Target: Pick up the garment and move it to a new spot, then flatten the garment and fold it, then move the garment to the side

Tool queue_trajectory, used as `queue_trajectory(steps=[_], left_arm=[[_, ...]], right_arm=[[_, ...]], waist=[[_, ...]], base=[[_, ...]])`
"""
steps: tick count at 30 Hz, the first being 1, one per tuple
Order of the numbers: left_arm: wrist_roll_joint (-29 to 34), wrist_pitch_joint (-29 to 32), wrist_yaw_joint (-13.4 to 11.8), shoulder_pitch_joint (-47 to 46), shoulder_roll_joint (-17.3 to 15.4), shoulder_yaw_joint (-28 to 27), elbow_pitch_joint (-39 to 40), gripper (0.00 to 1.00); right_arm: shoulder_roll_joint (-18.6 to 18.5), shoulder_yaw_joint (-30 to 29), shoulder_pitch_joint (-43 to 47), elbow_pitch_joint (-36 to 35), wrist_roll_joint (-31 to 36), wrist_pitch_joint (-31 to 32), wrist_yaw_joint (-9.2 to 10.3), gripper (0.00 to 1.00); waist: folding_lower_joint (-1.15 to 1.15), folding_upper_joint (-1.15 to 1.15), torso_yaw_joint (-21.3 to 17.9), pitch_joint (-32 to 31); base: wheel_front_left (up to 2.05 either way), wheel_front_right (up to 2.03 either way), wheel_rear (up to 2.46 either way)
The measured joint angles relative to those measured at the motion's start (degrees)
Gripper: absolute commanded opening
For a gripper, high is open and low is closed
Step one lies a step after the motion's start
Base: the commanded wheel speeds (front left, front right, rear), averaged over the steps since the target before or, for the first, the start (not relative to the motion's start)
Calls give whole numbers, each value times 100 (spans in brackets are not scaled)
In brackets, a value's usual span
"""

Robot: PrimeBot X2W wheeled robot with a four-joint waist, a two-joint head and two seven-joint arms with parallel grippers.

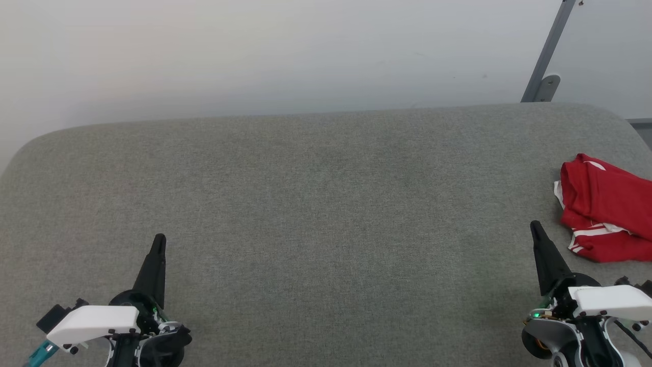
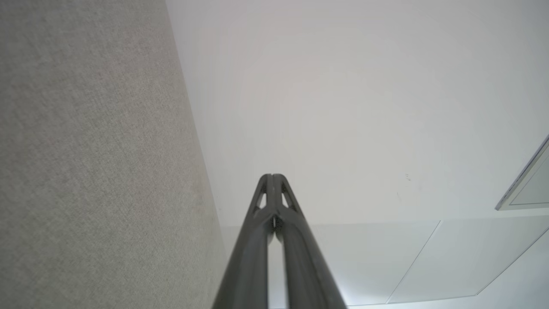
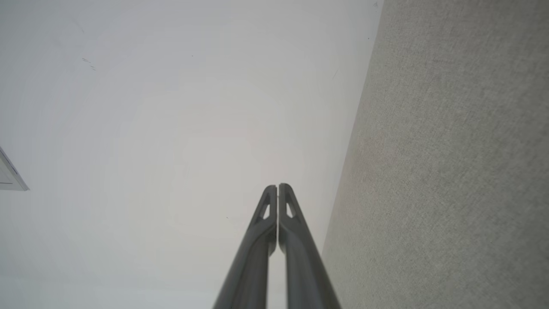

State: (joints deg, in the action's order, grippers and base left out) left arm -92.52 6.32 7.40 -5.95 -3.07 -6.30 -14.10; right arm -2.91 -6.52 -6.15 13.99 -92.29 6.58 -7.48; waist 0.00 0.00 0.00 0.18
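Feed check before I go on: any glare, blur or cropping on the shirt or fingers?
Head view: soft even light, no glare; the garment is sharp but cut by the right edge. Left wrist view: the left gripper is crisp against a pale wall. Right wrist view: the right gripper likewise.
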Motion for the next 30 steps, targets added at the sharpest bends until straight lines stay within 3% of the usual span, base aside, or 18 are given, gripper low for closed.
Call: queue_trajectory(steps=[30], left_arm=[[1,8,0,0,5,-5,-1,0]], right_arm=[[1,-3,0,0,0,-1,-1,0]], waist=[[0,0,0,0]], base=[[0,0,0]])
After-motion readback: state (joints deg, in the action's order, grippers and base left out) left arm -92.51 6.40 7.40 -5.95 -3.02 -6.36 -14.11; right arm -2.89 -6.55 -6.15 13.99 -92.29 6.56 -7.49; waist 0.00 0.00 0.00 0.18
